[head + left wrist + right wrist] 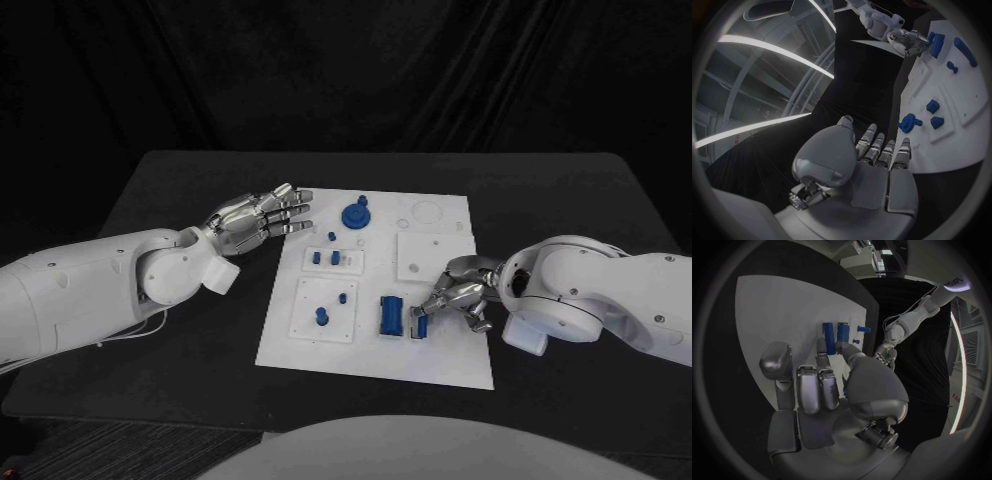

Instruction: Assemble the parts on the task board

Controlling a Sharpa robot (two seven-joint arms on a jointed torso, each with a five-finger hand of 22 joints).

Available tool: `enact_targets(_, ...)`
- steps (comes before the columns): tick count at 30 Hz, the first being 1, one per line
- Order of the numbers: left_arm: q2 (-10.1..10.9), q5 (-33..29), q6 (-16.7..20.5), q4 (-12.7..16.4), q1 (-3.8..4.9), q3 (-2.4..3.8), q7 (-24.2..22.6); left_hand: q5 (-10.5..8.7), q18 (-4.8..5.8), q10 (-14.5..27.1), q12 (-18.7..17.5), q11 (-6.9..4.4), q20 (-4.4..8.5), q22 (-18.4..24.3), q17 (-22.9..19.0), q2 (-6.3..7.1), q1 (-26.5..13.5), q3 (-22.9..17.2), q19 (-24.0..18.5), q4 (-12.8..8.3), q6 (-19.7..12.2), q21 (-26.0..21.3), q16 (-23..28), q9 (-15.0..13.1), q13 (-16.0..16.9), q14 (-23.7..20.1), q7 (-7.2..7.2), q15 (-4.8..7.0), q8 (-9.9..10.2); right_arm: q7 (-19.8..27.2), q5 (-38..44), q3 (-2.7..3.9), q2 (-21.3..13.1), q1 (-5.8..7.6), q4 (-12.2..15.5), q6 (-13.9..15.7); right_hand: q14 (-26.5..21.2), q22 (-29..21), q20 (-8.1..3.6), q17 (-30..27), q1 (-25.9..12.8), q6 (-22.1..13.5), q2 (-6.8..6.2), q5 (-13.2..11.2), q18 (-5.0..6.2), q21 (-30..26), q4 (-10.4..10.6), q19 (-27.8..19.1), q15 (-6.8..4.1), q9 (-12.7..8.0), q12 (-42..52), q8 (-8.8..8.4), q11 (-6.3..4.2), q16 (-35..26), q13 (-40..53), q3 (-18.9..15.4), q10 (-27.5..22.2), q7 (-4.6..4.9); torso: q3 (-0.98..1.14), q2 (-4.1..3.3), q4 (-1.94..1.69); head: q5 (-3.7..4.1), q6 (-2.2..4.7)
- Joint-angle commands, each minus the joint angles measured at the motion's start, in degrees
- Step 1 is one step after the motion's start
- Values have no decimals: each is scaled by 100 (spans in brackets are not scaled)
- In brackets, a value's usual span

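Left hand [264,216]: fingers spread, holding nothing, above the task board's [440,352] far left edge.
Right hand [457,297]: fingertips touching the rectangular blue part [391,317]; whether it holds it, cannot tell.
Round blue part [355,213]: just beside left hand.
Small blue parts [326,257]: between the hands.

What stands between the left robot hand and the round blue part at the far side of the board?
Nothing visible does. The left robot hand hovers open at the task board's left edge, and only bare white board lies between its fingertips and the round blue part.
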State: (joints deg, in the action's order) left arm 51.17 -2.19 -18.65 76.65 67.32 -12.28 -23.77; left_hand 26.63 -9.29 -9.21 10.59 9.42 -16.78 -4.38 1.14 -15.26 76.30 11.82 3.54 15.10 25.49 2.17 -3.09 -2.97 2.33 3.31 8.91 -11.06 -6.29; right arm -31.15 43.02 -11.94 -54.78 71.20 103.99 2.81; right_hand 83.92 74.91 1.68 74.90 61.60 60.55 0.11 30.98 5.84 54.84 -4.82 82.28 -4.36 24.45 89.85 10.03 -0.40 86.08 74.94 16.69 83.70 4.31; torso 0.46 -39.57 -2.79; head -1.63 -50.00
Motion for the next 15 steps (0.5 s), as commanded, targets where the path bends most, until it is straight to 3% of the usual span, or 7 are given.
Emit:
enact_targets(1,0,2,-110,0,-12,4,-41,37,27,-40,39,-3,-3,8,7,-13,32,-2,29,-19,-15,20,-28,-1,6,48,41,5,-32,-135,86,1,21,-26,-10,67,406,644,12,399,-7,-95,91,-220,52,-40,-818,-34,4,39,15,60,-7,-25,1506,840,630,-8,0,1,0,-8,0)
enact_targets(12,4,2,-119,-1,-13,4,-37,37,27,-40,39,-3,-3,8,7,-13,32,-2,29,-19,-15,20,-28,-1,6,48,41,5,-32,-138,89,1,65,-45,-55,156,401,627,11,365,-97,-200,129,-590,59,-89,-628,-37,-2,75,15,131,-16,-39,1506,689,630,-24,-1,0,-1,-23,0)
enact_targets(15,3,2,-119,-3,-13,4,-36,35,27,-41,40,-6,-3,7,7,-6,28,1,31,-19,-7,21,-31,-2,5,50,50,4,-38,-159,90,1,77,-46,-64,129,399,623,11,355,-124,-222,132,-529,60,-100,-582,-38,0,78,15,139,-16,-43,1506,643,630,-24,0,0,0,-21,0)
